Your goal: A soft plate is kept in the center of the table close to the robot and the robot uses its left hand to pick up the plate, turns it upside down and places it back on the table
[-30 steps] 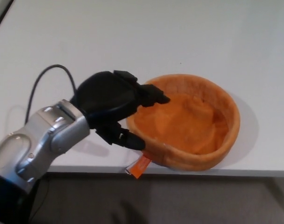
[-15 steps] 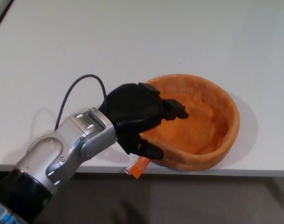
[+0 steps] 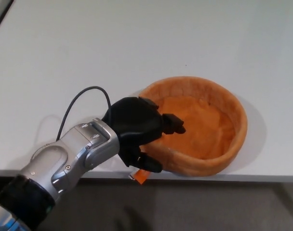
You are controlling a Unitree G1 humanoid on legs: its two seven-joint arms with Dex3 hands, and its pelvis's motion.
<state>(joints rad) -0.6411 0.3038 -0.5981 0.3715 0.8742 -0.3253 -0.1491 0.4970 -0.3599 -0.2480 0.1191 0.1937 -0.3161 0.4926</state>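
**Head view: left hand open at plate rim, plate right side up**

Head view showed the soft orange plate (image 3: 204,126) sitting on the white table (image 3: 137,43), close to the near edge and right of centre in the picture. It was right side up, hollow facing the camera, raised rim all round. Small orange tag (image 3: 142,175) stuck out from under its near-left side, overhanging the table edge.

Left hand (image 3: 137,126) came in from the lower left on a silver forearm (image 3: 69,156). It was open at the plate's near-left rim: two fingers (image 3: 171,124) reached over the rim into the hollow, thumb (image 3: 147,163) near the outer wall below. Rim was not pinched between them. Plate's base appeared to rest on the table; any lift could not be told.

Black cable (image 3: 84,94) looped off the wrist over the table. Right hand was out of frame.
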